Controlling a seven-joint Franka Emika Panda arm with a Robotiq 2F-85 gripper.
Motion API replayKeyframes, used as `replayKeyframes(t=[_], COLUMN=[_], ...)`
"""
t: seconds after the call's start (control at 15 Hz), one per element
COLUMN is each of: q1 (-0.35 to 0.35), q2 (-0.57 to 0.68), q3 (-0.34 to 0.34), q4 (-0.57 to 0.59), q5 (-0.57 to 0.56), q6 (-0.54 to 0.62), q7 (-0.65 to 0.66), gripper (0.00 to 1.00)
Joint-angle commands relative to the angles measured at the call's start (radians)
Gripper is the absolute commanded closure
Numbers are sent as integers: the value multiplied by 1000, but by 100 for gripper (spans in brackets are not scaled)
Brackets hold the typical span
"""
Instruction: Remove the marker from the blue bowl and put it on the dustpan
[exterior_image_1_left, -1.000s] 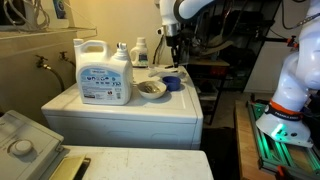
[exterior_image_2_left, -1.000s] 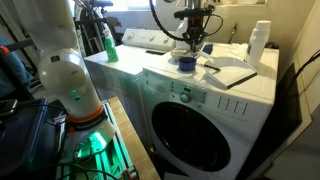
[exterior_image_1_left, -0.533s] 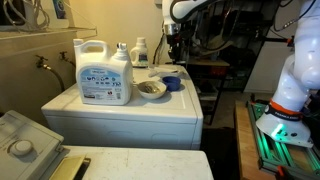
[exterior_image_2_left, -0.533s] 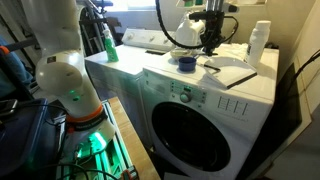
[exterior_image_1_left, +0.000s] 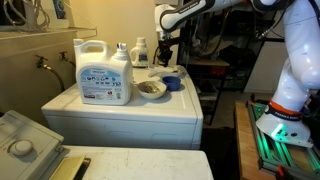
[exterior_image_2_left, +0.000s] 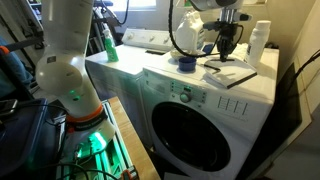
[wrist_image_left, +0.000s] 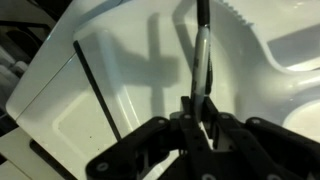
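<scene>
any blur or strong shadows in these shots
Wrist view: the gripper is a dark, soft-focus mass near the lens; the marker it holds casts a distinct shadow on the pale dustpan. Both exterior views: coarse detail, green glow beneath the robot base.

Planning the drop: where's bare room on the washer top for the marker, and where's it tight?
The dustpan is bare under the gripper holding the marker. The washer top has a bare strip between the two bowls and its near edge. Crowded: jug, grey bowl and blue bowl sit close together.
</scene>
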Motion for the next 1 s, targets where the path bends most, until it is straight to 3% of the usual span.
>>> replayKeyframes(t=[0.0, 0.07, 0.2, 0.4, 0.53, 0.73, 0.8, 0.87, 0.93], q1=[41, 49, 58, 63, 61, 65, 65, 62, 64], q2=[97, 110, 132, 127, 64, -124, -162, -24, -59], q3=[-40, -44, -43, -39, -38, -9, 13, -9, -1], q4=[91, 100, 116, 120, 73, -112, -141, 20, -1], q5=[-104, -126, -142, -137, -128, -119, -119, -124, -124], q6=[-40, -45, -53, -60, -37, 56, 69, 9, 10], q7=[78, 84, 82, 67, 66, 16, -54, 9, 2], gripper=[96, 96, 60, 40, 24, 2, 0, 0, 5])
